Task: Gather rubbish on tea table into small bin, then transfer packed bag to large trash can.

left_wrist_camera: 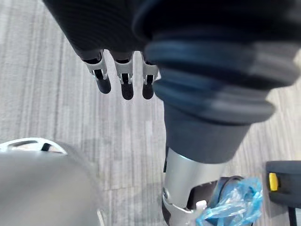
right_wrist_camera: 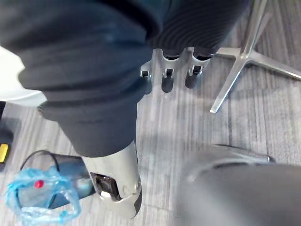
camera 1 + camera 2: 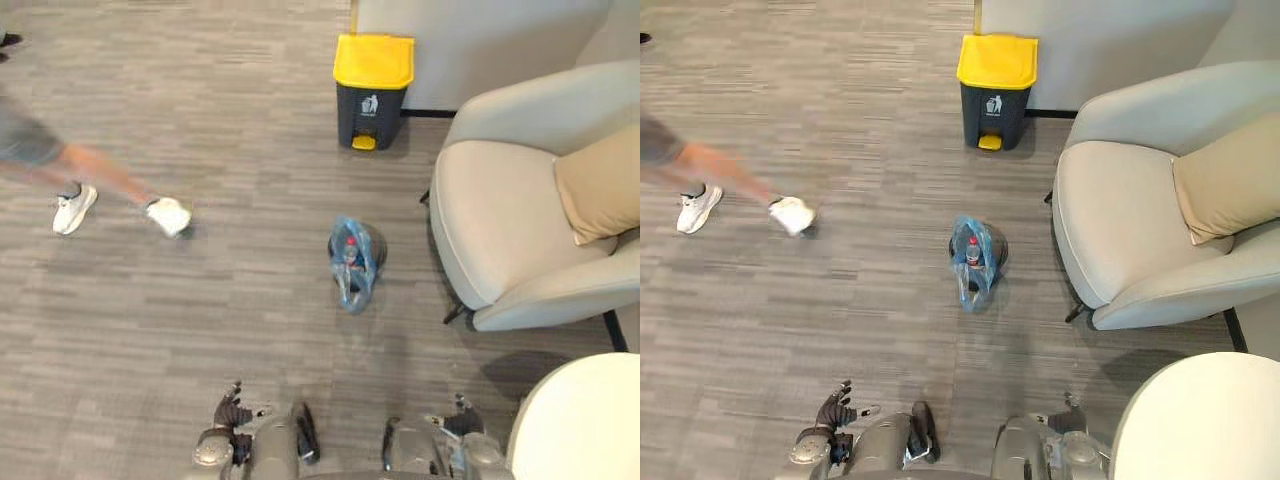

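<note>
A small dark bin (image 3: 372, 250) lined with a blue plastic bag (image 3: 352, 270) stands on the grey floor ahead of me; a bottle with a red cap (image 3: 350, 243) pokes out of the bag. The large dark trash can with a yellow lid (image 3: 372, 62) stands further off by the wall. My left hand (image 3: 228, 410) and right hand (image 3: 462, 414) hang low at my sides, well short of the bin. Both hands have relaxed, straight fingers (image 1: 124, 80) (image 2: 168, 75) and hold nothing. The blue bag (image 1: 233, 205) (image 2: 37, 195) also shows in both wrist views.
A beige armchair (image 3: 500, 230) with a tan cushion (image 3: 600, 185) stands right of the bin. A round white table (image 3: 580, 420) is at my lower right, its metal base (image 2: 249, 52) on the floor. A person in white shoes (image 3: 168, 215) walks at the left.
</note>
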